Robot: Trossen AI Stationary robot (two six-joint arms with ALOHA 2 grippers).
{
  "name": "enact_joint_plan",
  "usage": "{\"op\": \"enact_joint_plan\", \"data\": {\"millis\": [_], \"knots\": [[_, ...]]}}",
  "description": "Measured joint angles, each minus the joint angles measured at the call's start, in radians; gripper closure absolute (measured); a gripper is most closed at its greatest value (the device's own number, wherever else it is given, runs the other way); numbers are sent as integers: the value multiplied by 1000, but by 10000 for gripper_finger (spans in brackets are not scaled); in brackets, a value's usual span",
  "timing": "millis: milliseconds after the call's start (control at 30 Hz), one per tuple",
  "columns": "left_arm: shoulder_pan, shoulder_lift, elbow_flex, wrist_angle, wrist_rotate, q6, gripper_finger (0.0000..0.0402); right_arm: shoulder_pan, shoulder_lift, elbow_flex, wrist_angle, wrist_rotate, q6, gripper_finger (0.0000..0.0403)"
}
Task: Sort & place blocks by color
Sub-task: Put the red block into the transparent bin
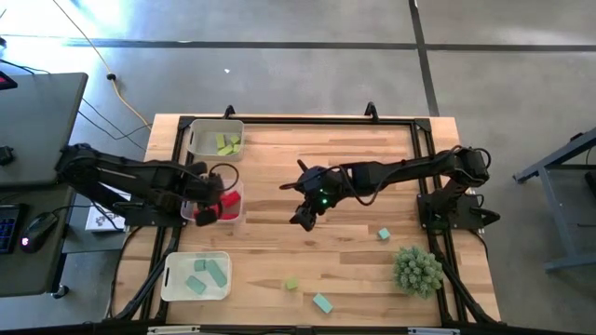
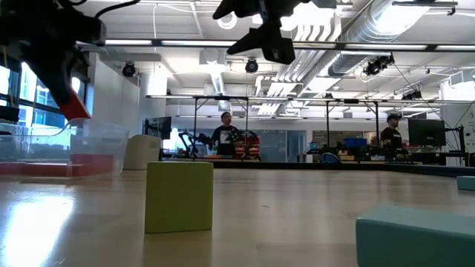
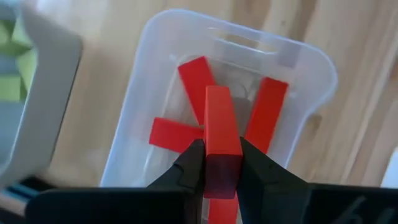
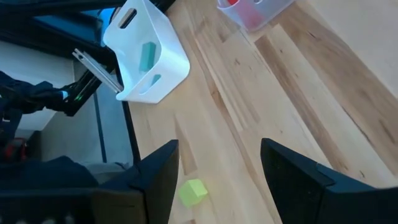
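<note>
The left gripper [image 3: 214,163] is clenched on a red bar [image 3: 221,140], hanging directly above the red bin [image 1: 237,216], its long axis along the bin's length. The right gripper [image 1: 307,216] hovers mid-table, jaws spread and empty, nearest the yellow-green cube [image 4: 193,192].

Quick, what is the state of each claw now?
Left claw: closed on a red block, above the red bin.
Right claw: open, holding nothing.
</note>
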Motion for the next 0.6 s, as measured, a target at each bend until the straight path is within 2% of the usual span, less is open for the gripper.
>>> {"op": "enact_joint_plan", "data": {"millis": [167,333,600], "knots": [[0,-48,-38,2,-60,-224,362,0,0,0,0,28,3,190],[0,-67,-69,1,-77,-425,362,0,0,0,0,44,3,190],[2,-65,-79,2,-78,-470,344,0,0,0,0,44,1,190]]}}
